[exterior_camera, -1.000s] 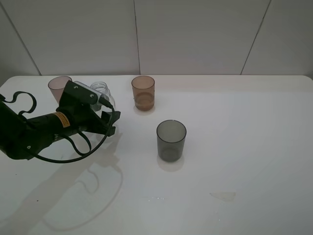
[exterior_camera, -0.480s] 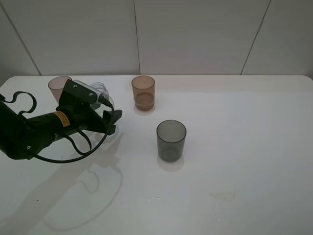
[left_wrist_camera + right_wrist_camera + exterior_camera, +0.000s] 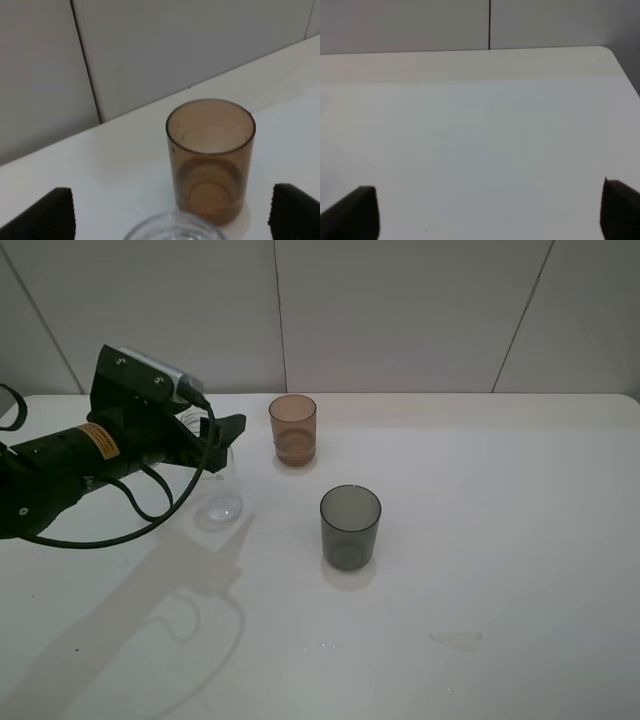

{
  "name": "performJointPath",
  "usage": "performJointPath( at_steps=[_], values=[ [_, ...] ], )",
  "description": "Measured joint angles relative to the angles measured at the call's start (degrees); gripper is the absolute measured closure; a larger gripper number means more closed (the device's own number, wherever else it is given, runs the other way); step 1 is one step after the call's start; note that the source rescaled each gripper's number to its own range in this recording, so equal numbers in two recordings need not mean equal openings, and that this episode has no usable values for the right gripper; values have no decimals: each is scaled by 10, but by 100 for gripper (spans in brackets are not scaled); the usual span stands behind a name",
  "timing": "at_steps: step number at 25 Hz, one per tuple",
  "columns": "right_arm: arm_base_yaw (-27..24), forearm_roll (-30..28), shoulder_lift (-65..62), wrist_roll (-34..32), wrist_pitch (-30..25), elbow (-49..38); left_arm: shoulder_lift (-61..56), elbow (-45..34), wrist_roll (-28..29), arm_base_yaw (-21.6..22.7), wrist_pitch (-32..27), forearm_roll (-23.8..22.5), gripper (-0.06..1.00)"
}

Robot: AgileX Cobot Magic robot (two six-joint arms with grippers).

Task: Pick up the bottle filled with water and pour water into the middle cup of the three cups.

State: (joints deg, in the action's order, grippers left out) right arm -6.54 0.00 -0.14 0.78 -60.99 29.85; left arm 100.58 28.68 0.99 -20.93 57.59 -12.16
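The clear bottle [image 3: 222, 492] stands on the white table left of centre, its open rim at the bottom edge of the left wrist view [image 3: 175, 226]. My left gripper [image 3: 215, 435] is raised at the bottle's top. It is open, with its two black fingertips [image 3: 55, 215] standing wide on either side of the rim and gaps showing. The amber-orange middle cup [image 3: 293, 430] stands just beyond the bottle and shows right of centre in the left wrist view [image 3: 210, 160]. The dark grey cup [image 3: 350, 527] stands nearer the front. The pinkish-brown cup is hidden behind my left arm. My right gripper [image 3: 490, 215] is open over bare table.
The white table [image 3: 500, 500] ends at a grey panelled wall behind the cups. A small wet mark [image 3: 455, 640] lies at the front right. The right wrist view shows the table's far corner [image 3: 607, 50].
My left gripper has risen from around the bottle's body to the height of its neck. The bottle stays in the same place. The arm now covers the pinkish-brown cup.
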Motion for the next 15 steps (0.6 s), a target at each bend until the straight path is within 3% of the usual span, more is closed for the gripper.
performJointPath(
  at_steps=[6,15],
  values=[
    [0,0,0,0,0,0,-157,3,24,0,-162,5,-6],
    [0,0,0,0,0,0,-434,74,62,0,-614,43,-6]
  ],
)
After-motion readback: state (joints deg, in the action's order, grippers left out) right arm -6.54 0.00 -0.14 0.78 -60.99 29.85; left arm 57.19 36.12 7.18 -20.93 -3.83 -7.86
